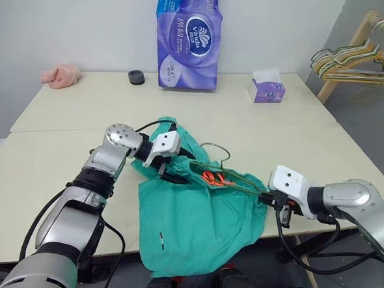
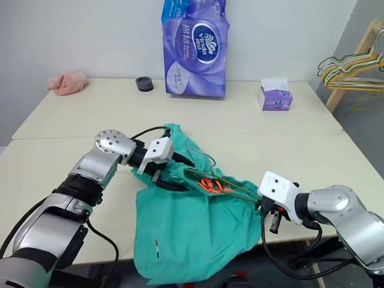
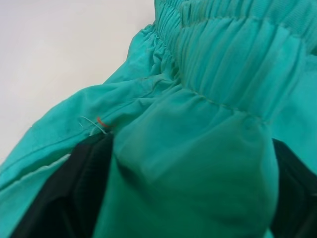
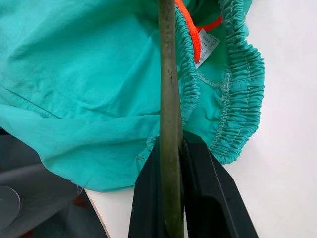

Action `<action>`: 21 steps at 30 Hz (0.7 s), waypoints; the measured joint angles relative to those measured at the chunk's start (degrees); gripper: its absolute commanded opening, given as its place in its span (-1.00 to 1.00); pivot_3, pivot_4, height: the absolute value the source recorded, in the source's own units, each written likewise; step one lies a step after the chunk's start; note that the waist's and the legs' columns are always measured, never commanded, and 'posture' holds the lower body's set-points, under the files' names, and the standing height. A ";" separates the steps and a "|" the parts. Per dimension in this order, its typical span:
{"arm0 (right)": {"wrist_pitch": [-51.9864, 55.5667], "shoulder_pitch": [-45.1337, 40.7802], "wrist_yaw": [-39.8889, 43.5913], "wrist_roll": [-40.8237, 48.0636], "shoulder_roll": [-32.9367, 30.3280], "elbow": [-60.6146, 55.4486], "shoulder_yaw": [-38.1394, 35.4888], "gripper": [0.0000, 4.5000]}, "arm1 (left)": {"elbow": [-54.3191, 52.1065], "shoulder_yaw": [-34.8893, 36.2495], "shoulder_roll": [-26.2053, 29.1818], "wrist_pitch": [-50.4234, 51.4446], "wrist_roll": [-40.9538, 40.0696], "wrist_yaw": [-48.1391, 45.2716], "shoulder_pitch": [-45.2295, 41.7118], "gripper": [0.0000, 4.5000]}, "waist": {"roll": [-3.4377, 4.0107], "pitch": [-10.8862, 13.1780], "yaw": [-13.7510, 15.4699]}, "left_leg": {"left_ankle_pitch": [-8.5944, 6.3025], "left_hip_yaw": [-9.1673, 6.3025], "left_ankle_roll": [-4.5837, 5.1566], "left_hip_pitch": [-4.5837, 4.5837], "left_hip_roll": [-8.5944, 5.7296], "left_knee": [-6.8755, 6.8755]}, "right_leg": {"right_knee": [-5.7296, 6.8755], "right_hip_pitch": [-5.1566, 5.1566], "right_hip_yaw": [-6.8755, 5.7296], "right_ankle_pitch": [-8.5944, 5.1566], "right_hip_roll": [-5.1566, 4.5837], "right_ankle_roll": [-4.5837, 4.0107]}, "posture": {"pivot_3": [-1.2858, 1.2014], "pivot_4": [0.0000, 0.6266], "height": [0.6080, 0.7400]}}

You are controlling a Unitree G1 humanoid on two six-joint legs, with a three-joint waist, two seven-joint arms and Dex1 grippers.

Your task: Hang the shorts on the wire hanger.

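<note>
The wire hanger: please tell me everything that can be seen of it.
The wire hanger is thin olive-gold metal wire. One end is pinched in the shut right pincer. Its bar runs along the gathered waistband of the teal shorts, partly hidden by cloth, and its hook sticks up above them.

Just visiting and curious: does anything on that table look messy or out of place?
Yes: the shorts droop over the table's front edge, bunched and lopsided, with the wire hanger poking through the waistband. Nothing is spilled.

Part of wire hanger (image 1: 224,178) hidden in shorts (image 1: 196,229), w/ hook out.
</note>
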 measured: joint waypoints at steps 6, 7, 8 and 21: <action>0.02 0.00 0.43 0.00 0.02 -0.02 -0.01 -1.00 | 0.02 -0.01 -0.09 0.78 0.00 -0.96 0.06 -0.51 | 0.00 0.00 -0.09 | 0.00 -0.01 0.00 0.00 0.00 0.01 | 0.00 0.00 0.00 0.01 0.00 0.00 | -0.14 -0.81 1.00; 0.02 0.00 0.43 -0.02 0.02 -0.02 -0.05 -1.00 | -0.10 -0.02 -0.07 0.83 0.01 -1.32 0.14 -0.65 | 0.00 0.00 -0.10 | 0.00 -0.01 0.00 0.00 0.00 0.01 | 0.01 0.00 0.00 0.01 0.00 0.00 | -0.14 -0.81 1.00; 0.05 0.00 0.37 -0.09 0.02 -0.02 -0.27 -1.00 | -0.42 -0.13 0.04 0.87 0.01 -1.79 0.31 -0.76 | 0.00 0.00 -0.11 | 0.00 -0.01 0.00 0.00 0.00 0.01 | 0.00 0.00 0.00 0.01 0.00 0.00 | -0.14 -0.82 1.00; -6.89 0.71 2.84 -4.60 -2.30 0.28 -0.73 -0.68 | -6.10 -0.33 0.67 1.75 -0.02 -3.92 2.76 -0.98 | 0.05 -0.03 -0.09 | 0.00 -0.02 0.00 0.00 0.00 0.02 | 0.02 0.00 -0.02 0.02 0.00 -0.02 | -0.13 -0.82 1.00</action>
